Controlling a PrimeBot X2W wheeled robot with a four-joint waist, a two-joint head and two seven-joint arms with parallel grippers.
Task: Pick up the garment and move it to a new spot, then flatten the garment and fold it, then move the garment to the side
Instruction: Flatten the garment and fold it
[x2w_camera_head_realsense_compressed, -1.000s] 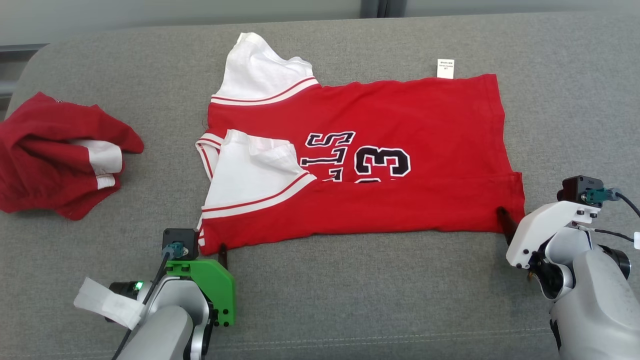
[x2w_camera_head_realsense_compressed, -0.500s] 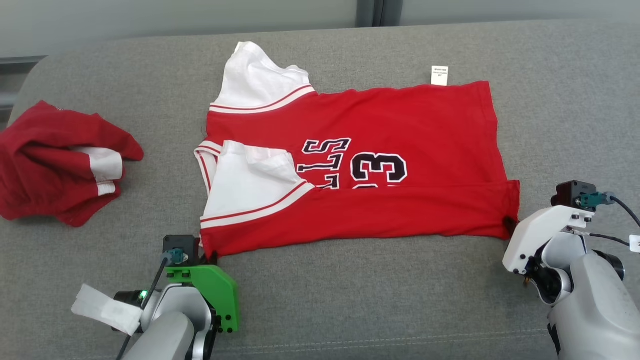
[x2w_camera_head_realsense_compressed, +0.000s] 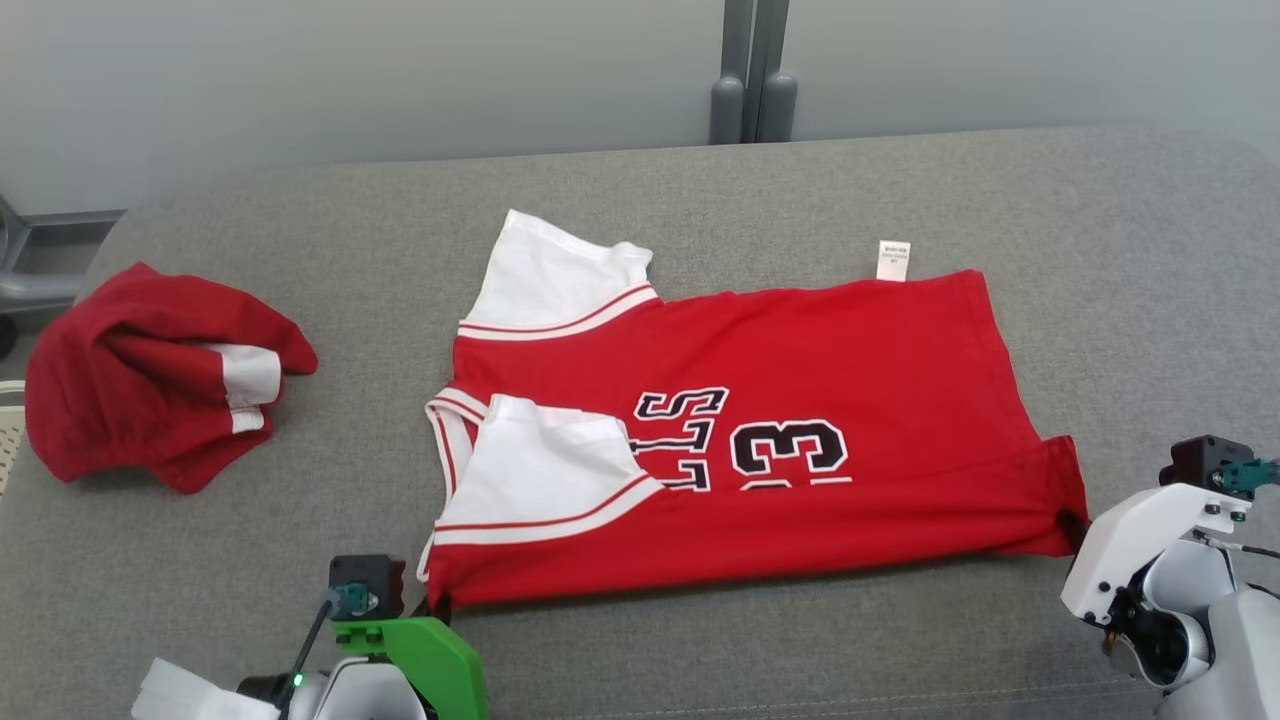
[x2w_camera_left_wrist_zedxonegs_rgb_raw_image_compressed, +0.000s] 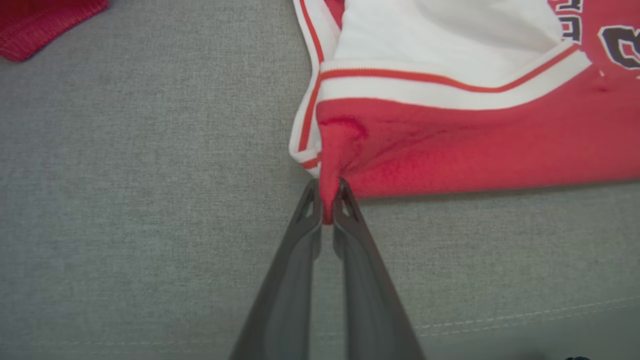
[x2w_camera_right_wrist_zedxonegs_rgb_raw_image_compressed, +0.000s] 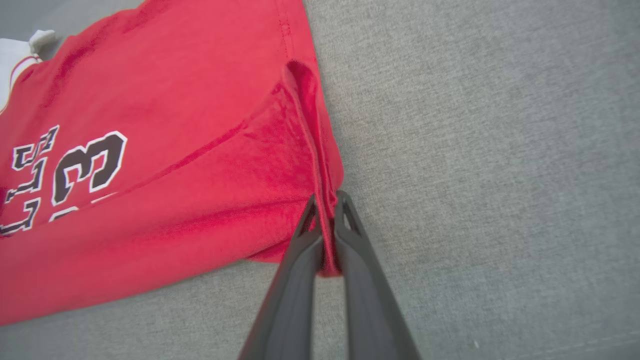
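Observation:
The garment (x2w_camera_head_realsense_compressed: 800, 360) is a red jersey with white sleeves and black number print, lying sideways on the grey cushion, its near long edge folded over. My left gripper (x2w_camera_head_realsense_compressed: 437, 603) is shut on the near left corner, below the white sleeve; in the left wrist view its fingers (x2w_camera_left_wrist_zedxonegs_rgb_raw_image_compressed: 327, 200) pinch a red peak of the garment (x2w_camera_left_wrist_zedxonegs_rgb_raw_image_compressed: 475, 145). My right gripper (x2w_camera_head_realsense_compressed: 1072, 523) is shut on the near right hem corner; the right wrist view has red cloth of the garment (x2w_camera_right_wrist_zedxonegs_rgb_raw_image_compressed: 200, 200) clamped between the fingertips (x2w_camera_right_wrist_zedxonegs_rgb_raw_image_compressed: 327, 215) and lifted slightly.
A second red-and-white piece of clothing (x2w_camera_head_realsense_compressed: 150, 390) lies bunched at the cushion's left end. The grey cushion (x2w_camera_head_realsense_compressed: 760, 640) has bare room in front of the jersey and at the right. A wall with a grey post (x2w_camera_head_realsense_compressed: 745, 70) stands behind.
Both grippers have closed on the jersey's near corners, which now lift slightly. The camera has tilted, so the whole scene sits lower in the picture.

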